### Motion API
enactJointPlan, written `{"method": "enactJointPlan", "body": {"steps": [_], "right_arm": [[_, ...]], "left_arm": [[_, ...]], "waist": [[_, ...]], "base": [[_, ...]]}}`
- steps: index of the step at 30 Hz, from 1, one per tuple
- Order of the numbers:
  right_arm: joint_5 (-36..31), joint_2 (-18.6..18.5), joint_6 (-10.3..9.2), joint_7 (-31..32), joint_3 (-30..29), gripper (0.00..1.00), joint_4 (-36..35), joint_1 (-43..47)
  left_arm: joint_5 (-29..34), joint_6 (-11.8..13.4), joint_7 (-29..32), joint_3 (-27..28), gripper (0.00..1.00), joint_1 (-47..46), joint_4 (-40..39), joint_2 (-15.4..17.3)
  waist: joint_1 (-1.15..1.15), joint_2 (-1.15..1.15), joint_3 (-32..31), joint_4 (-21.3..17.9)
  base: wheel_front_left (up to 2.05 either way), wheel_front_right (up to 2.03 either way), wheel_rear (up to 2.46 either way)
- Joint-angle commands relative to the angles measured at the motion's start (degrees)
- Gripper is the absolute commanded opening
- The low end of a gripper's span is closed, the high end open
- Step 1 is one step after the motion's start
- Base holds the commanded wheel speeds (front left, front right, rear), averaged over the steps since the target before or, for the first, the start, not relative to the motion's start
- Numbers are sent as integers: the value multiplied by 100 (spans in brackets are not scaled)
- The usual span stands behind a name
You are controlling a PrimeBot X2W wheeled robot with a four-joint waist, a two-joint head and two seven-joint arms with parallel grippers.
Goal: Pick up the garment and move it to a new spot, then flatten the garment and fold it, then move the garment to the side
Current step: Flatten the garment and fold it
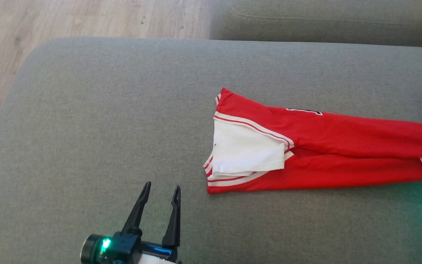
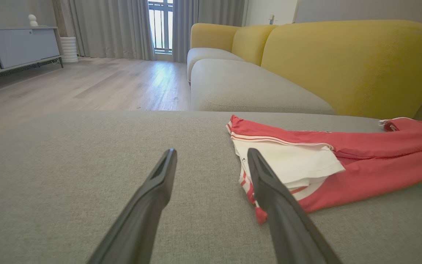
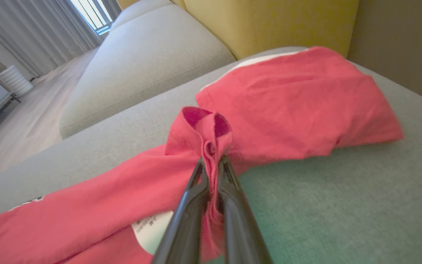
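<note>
Right gripper [image 3: 213, 161] is clamped on a bunched fold of our red garment [image 3: 288, 99], we reckon to drag it flat; left gripper [image 1: 162, 186] hovers open-fingered just beside the striped end.

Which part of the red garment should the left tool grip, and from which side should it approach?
Probably the near corner of the striped hem at the left end of the red garment. It lies flat in layers on the grey cushion, closest to the open left tool, so come low from the left and pinch the edge. The right tool grips it further right.
</note>
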Motion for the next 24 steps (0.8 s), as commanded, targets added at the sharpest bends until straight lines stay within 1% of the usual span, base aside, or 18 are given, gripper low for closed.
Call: {"method": "enactJointPlan", "body": {"steps": [1, 8, 13, 17, 18, 24], "right_arm": [[23, -151, -5, 3, 94, 0, -411, -80], [-48, 240, -5, 242, 525, 0, -1520, -283], [-216, 652, -5, 519, 1153, 0, -2168, -440], [-250, 954, -5, 753, 1725, 0, -2492, -549], [-250, 954, -5, 753, 1725, 0, -2492, -549], [-215, 1189, -5, 1013, 2474, 0, -2639, -660]], "left_arm": [[88, -51, -56, 267, 100, -76, -141, -33], [125, -161, -56, 306, 100, -66, -52, -92], [138, -220, -56, 321, 100, -55, -7, -108], [148, -278, -56, 291, 100, -57, 27, -121], [148, -278, -56, 291, 100, -57, 27, -121], [166, -327, -56, 292, 100, -121, 1, -187]], "waist": [[0, 0, -23, -32], [0, 0, -104, -13], [0, 0, -187, 132], [0, 0, -197, 302], [0, 0, -197, 302], [0, 0, -98, 580]], "base": [[0, 0, 0], [0, 0, 0], [0, 0, 0], [0, 0, 0], [0, 0, 0], [0, 0, 0]]}}
